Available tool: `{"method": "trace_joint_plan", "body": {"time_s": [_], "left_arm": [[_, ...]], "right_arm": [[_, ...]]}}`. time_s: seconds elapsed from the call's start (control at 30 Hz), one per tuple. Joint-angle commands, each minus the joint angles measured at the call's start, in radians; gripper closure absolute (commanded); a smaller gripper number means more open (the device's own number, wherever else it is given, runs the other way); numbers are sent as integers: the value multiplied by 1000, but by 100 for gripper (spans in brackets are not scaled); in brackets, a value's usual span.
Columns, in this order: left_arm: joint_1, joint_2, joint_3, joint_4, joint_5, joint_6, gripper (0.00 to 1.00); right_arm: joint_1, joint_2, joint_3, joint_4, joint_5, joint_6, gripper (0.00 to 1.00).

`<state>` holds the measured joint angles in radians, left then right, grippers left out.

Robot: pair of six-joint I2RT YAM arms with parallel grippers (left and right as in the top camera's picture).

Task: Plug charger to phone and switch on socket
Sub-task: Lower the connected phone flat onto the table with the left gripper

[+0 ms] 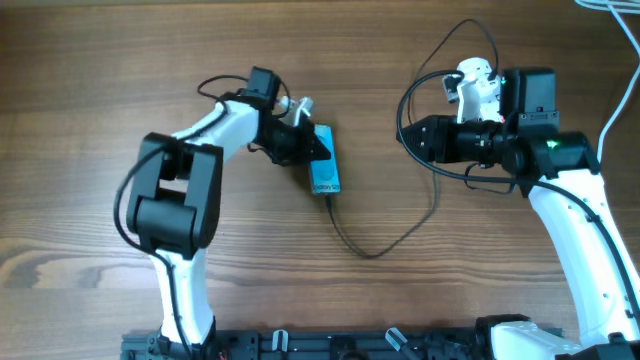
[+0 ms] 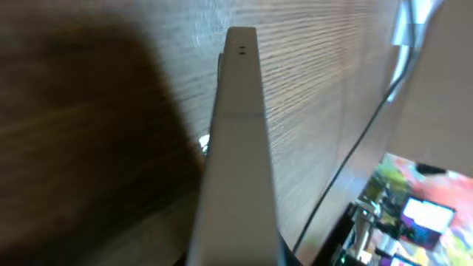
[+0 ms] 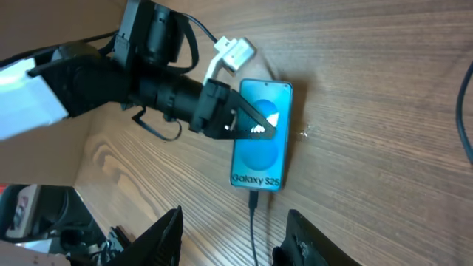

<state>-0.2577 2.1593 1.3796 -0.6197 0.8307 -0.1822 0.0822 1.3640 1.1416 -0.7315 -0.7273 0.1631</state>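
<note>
- Right gripper [image 3: 233,220] is nearest in the right wrist view. Its jaws stand apart and hold nothing, and the charger [image 3: 252,240] runs as a thin black cable well below them.
- Straight ahead of those jaws the phone [image 3: 260,159] is held up off the table, screen up, with the plug tip seated in its near end. Plugging looks done, so I judge that the socket switch remains.
- Left gripper [image 3: 255,124] reaches in from the side, its jaws closed on the phone, one of them over the screen. It pinches the phone between its fingers.
- To do the step well, keep the right jaws clear of the cable so that nothing snags and tugs the plug out. Hold the phone steady meanwhile, then close the right jaws into one blunt tip for the switch.
- A white piece [image 3: 235,53] lies just past the phone's far end, beside the left jaws, and I cannot tell what it is.
- From overhead, the cable loops across the table [image 1: 90,60] from the phone toward the right arm.
- The socket shows in no view, and only a pale lead [image 1: 610,10] crosses the far corner.
- The left wrist view is blurred. A pale strip [image 2: 236,148] runs out ahead of the jaws, either the phone's edge or a finger, with a cable off to one side.
</note>
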Motion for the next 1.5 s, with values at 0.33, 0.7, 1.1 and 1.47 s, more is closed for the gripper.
{"method": "trace_joint_plan", "body": {"time_s": [0.33, 0.7, 1.1, 1.47], "left_arm": [[63, 63, 31, 22, 137, 257, 96], [51, 150, 31, 35, 141, 257, 95], [13, 164, 31, 40, -1, 233, 87], [2, 164, 31, 40, -153, 111, 70]], "right_arm": [[3, 4, 10, -10, 66, -3, 49], [3, 7, 10, -9, 66, -3, 43], [3, 7, 10, -11, 66, -3, 34], [3, 7, 10, -10, 66, -3, 32]]}}
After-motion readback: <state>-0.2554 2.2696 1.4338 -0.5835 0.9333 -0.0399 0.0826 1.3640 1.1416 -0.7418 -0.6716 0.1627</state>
